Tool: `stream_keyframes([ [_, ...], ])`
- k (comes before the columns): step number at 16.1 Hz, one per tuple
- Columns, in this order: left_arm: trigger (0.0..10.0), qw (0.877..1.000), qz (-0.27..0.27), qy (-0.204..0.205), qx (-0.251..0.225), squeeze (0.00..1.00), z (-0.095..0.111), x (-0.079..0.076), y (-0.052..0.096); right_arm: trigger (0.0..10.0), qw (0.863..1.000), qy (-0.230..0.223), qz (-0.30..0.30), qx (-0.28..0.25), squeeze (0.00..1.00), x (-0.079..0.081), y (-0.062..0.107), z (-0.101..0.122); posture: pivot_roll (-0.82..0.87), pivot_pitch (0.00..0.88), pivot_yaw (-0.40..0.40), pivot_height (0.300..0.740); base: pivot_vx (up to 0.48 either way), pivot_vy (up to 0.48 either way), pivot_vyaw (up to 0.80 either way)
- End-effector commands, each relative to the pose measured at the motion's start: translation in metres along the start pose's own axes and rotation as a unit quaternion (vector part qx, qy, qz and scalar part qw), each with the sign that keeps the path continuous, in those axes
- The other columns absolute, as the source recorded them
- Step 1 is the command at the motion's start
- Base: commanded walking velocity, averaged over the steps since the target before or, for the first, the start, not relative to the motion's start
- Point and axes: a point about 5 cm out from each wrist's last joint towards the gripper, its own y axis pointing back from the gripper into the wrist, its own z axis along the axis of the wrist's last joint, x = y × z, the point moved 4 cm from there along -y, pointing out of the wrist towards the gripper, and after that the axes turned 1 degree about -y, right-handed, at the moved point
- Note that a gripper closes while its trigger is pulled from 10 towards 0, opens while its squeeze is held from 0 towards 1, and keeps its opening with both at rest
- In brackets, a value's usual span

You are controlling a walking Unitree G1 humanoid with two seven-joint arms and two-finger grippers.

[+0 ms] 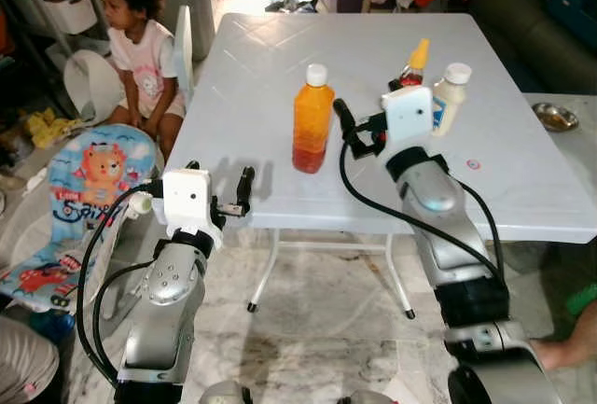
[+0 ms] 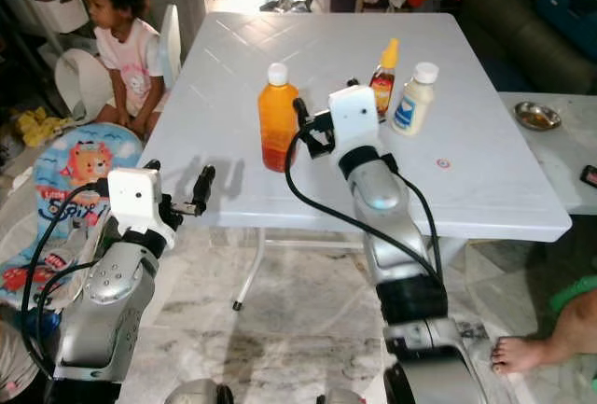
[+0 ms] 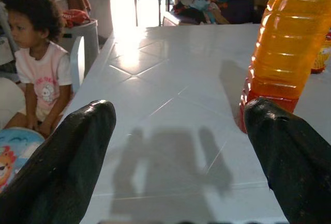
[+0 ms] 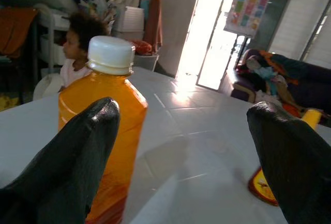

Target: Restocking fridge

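Orange juice bottle [image 1: 312, 120], white-capped, stands upright near the middle of the white table [image 1: 522, 189], just beside the right gripper [image 1: 350, 133] and on its left. The right gripper is raised above the tabletop with its fingers spread apart and nothing between them; in the right wrist view one finger [image 4: 67, 167] overlaps the bottle while the other lies toward the sauce bottle. Whether any finger touches the bottle cannot be told.

The left gripper [image 1: 244, 191] hovers at the near table edge, well apart from the bottle, jaws released and empty. In the left wrist view the bottle appears behind one of its fingertips [image 3: 289, 157], with bare tabletop between the fingers.

Behind the right gripper stand two more items, close together: a dark sauce bottle with a yellow nozzle [image 1: 414, 62] and a white squeeze bottle [image 1: 448, 98] with a blue label. A small red mark [image 1: 473, 163] lies on the table to the right of the right arm.

Surroundings:
- A child in a pink shirt [image 1: 140, 49] sits at the far left of the table.
- A patterned baby seat [image 1: 79, 199] lies on the floor beside the left arm.
- A metal bowl [image 1: 555, 117] rests on a surface to the right.
- A person's bare foot [image 2: 532, 353] shows at the lower right.
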Motion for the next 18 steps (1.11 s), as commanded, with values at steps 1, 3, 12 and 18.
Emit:
stream_keyframes([
  [1, 10.0, 1.000, 0.003, -0.008, 0.007, 0.00, -0.001, 0.002, -0.002, 10.0, 1.000, 0.002, 0.009, -0.011, 0.00, 0.003, -0.008, 0.008, 0.02, 0.000, 0.013, 0.740, 0.000, 0.000, 0.00],
  [3, 10.0, 1.000, 0.001, -0.011, 0.009, 0.00, -0.001, 0.002, -0.003, 10.0, 1.000, 0.002, 0.010, -0.014, 0.00, 0.003, -0.014, 0.011, 0.02, 0.000, 0.016, 0.740, 0.000, 0.000, 0.00],
  [12, 10.0, 1.000, 0.006, -0.008, 0.028, 0.00, -0.006, 0.005, 0.003, 10.0, 0.998, 0.002, 0.051, -0.038, 0.56, 0.014, -0.029, 0.024, 0.04, 0.025, 0.028, 0.740, 0.000, 0.000, 0.00],
  [18, 10.0, 0.999, 0.000, -0.011, 0.039, 0.00, -0.007, 0.005, 0.005, 10.0, 0.999, 0.000, 0.038, -0.039, 0.03, 0.008, -0.036, 0.025, 0.06, 0.049, 0.041, 0.740, 0.000, 0.000, 0.00],
])
